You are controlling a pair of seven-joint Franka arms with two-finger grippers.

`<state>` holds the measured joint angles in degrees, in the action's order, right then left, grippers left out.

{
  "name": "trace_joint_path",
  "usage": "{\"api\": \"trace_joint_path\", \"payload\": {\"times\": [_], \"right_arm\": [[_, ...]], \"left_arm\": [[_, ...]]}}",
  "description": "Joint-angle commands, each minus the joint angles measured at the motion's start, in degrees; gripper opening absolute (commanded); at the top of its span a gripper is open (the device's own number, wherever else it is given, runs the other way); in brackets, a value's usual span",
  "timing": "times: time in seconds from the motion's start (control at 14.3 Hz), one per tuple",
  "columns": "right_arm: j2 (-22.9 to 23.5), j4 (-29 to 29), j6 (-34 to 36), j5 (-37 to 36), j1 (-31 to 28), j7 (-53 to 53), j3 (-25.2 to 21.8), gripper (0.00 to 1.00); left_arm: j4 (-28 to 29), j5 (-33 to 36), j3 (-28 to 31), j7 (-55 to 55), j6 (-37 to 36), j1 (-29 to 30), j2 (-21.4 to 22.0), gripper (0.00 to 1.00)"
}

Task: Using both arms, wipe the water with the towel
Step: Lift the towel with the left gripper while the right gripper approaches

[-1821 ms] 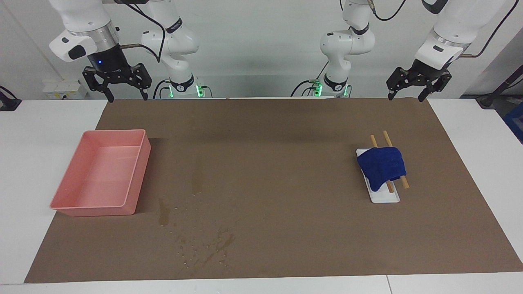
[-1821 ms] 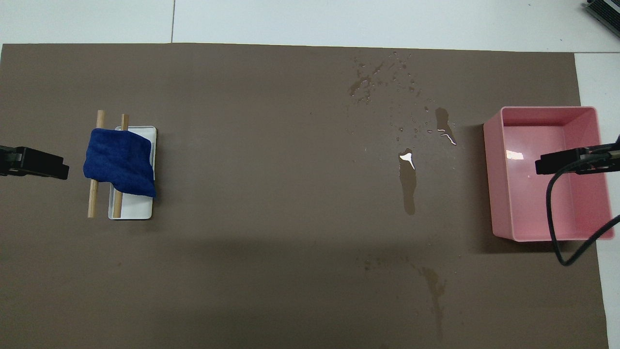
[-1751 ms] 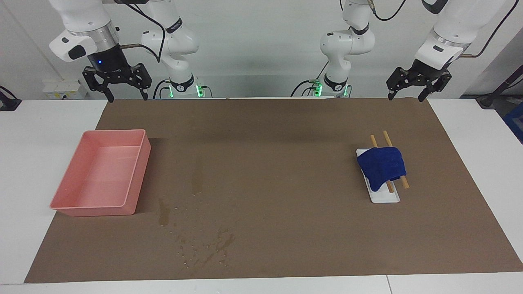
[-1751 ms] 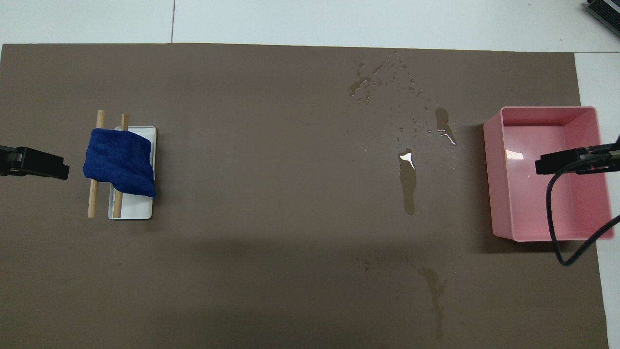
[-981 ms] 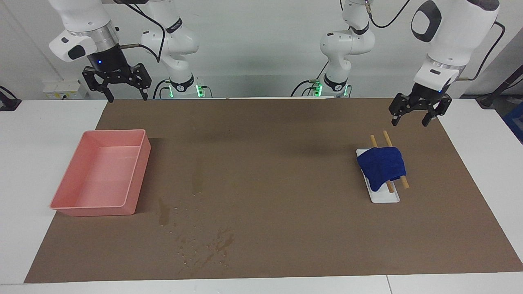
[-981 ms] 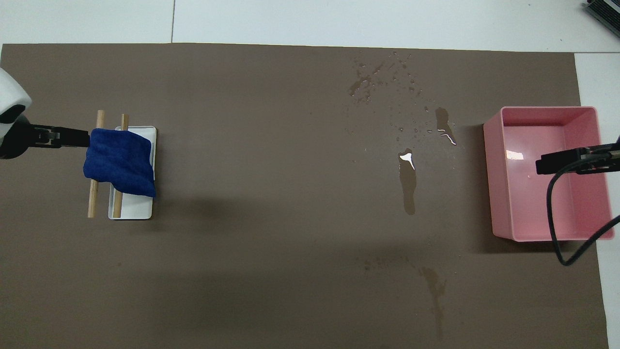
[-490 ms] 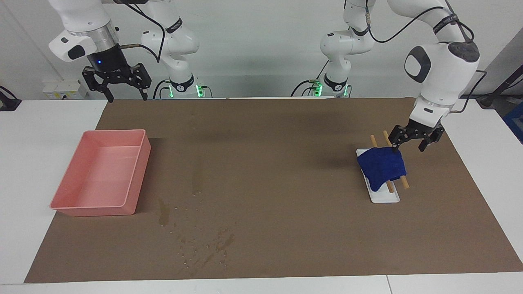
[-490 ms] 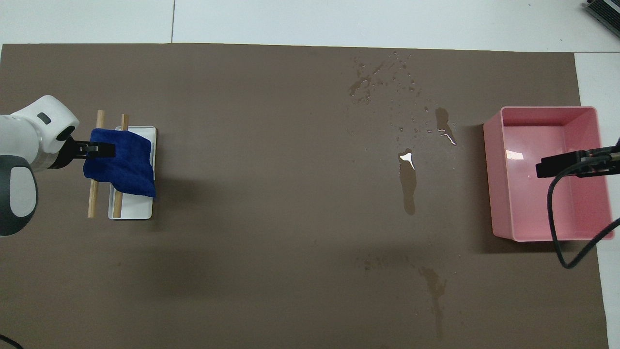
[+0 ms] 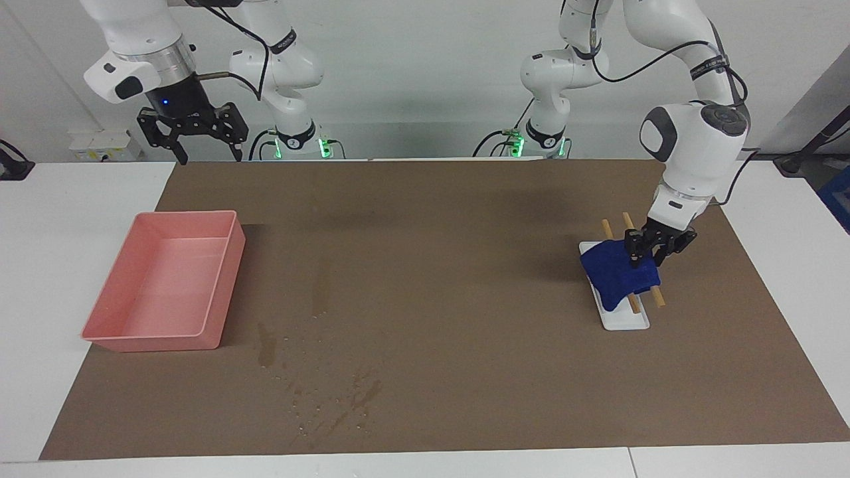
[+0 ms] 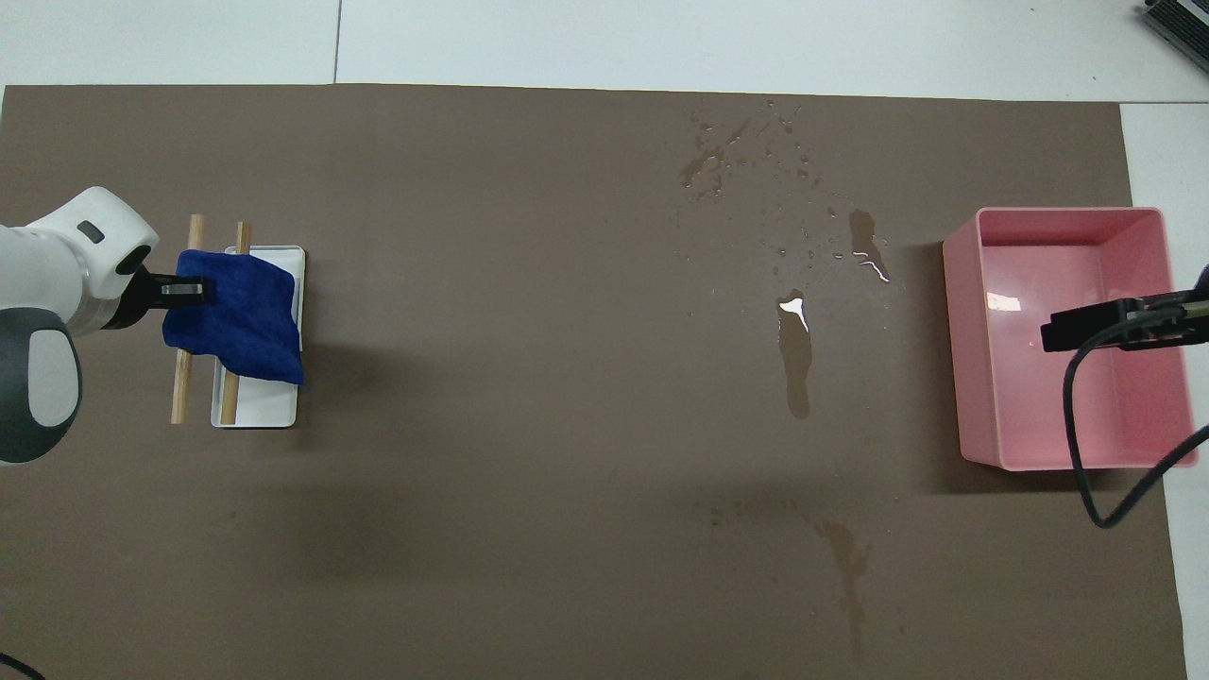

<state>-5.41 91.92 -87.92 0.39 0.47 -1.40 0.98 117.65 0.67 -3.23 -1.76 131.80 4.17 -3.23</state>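
The blue towel (image 9: 614,275) (image 10: 241,326) lies draped over two wooden rods (image 9: 607,229) on a small white dish (image 9: 627,322), toward the left arm's end of the mat. My left gripper (image 9: 647,259) (image 10: 184,290) is down at the towel's corner nearest the robots and touches the cloth. The towel rests on the rods. Water (image 9: 265,345) (image 10: 798,364) lies as dark streaks and scattered droplets (image 9: 362,395) (image 10: 708,170) on the brown mat beside the pink tray. My right gripper (image 9: 208,159) (image 10: 1086,326) waits open, high over the pink tray's end of the mat.
A pink tray (image 9: 226,279) (image 10: 963,359) stands toward the right arm's end of the mat. A fainter wet streak (image 10: 850,567) runs nearer the robots. White table (image 9: 783,265) borders the brown mat (image 9: 465,265). A black cable (image 10: 1077,444) hangs over the pink tray.
My left arm has swung down from above the mat's edge onto the towel's near corner, and its jaws have drawn closer together. The right arm has hardly moved.
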Motion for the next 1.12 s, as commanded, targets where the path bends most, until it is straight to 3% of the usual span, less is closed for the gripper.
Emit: {"api": "trace_joint_path", "payload": {"times": [0.0,0.07,0.49,0.7,0.84,1.05], "right_arm": [[-1.54,1.85,-0.06,1.10,0.15,0.79,0.25,1.00],[-1.62,1.94,-0.23,1.10,0.15,0.88,0.34,1.00],[-2.77,4.14,-0.93,1.37,0.50,2.90,0.52,1.00],[-2.68,4.75,-3.64,5.04,0.76,5.78,0.52,1.00],[-2.77,5.37,-4.98,8.21,1.03,12.88,0.69,1.00],[-2.50,5.72,-7.33,11.99,2.78,22.03,0.61,1.00]], "left_arm": [[0.91,0.83,-0.02,1.06,0.82,0.13,0.86,0.11],[0.91,0.83,-0.02,1.06,0.74,0.04,0.86,0.00],[-1.28,0.83,-0.02,1.14,-0.75,0.22,0.33,0.00],[-6.36,-0.31,-0.20,3.33,-7.75,0.22,0.33,0.00],[-10.41,-5.03,-0.29,9.72,-13.48,-0.74,0.15,0.00],[-11.57,-15.67,-2.04,24.29,-15.87,-1.97,2.25,0.00]]}}
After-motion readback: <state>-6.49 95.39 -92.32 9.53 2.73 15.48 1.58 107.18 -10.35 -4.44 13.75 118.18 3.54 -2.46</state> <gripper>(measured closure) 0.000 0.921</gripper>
